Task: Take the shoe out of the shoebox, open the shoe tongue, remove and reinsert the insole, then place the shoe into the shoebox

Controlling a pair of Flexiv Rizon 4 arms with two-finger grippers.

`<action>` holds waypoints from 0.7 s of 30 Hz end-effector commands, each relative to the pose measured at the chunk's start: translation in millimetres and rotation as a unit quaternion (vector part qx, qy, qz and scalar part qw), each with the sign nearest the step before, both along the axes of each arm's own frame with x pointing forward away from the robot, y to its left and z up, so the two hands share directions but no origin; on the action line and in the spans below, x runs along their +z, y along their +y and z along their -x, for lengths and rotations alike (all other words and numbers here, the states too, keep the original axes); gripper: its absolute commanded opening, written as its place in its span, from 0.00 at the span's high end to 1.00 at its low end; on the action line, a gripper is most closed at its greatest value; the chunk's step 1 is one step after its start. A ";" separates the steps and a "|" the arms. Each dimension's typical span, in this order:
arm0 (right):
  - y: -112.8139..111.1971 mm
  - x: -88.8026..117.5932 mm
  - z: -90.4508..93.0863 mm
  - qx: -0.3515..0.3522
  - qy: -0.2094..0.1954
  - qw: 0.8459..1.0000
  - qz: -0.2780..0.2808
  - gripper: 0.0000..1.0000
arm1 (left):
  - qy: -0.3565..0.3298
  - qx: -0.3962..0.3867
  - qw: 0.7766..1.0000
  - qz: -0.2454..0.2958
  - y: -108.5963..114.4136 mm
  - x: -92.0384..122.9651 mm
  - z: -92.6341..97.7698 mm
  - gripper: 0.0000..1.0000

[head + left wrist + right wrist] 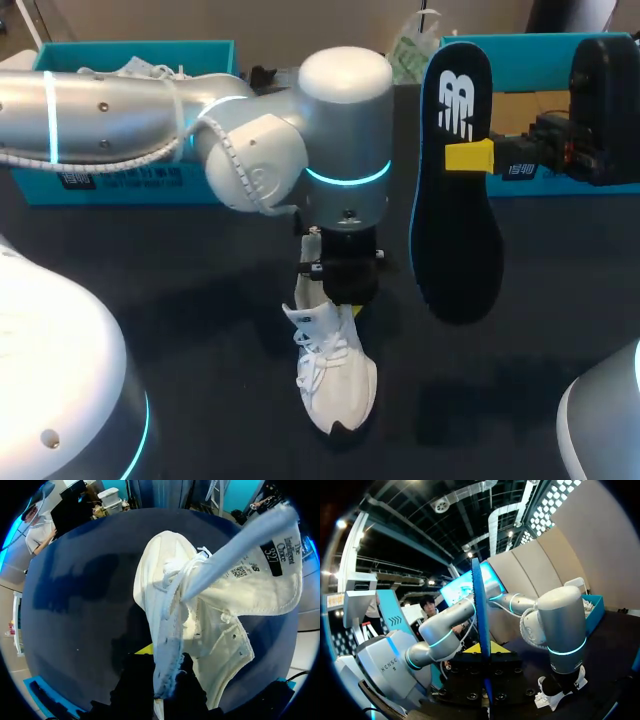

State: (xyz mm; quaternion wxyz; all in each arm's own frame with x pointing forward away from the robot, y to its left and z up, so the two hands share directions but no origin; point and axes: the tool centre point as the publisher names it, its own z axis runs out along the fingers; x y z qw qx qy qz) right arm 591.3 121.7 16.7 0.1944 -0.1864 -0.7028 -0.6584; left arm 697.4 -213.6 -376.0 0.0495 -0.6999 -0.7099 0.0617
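A white shoe [335, 385] stands out of its box near the middle of the bench [150, 300], toe toward the near edge. The left gripper [166, 677] is clenched on the side wall of its collar, and the tongue [260, 575] is folded out clear of the opening. Just to the right and well above the bench top, the right gripper [468, 157] grasps the dark insole [455, 200], which hangs upright and apart from the shoe. Two blue boxes [545, 60] sit along the far edge.

With the insole out, the step in hand looks to be putting it back. Doing it well likely means the left arm pinning the heel firmly so the shoe cannot skid, with the tongue held away from the mouth. The right arm would tilt the insole toe-end down, line it up with the shoe's length and feed it in at a shallow angle under the laces. Letting go only once the heel end is seated should prevent it buckling or catching on the collar.
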 end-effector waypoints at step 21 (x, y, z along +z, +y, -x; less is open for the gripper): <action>2.1 0.5 -3.1 0.002 0.001 1.000 0.001 1.00 | -0.013 -0.002 1.000 0.018 -19.2 -3.9 -19.4 0.00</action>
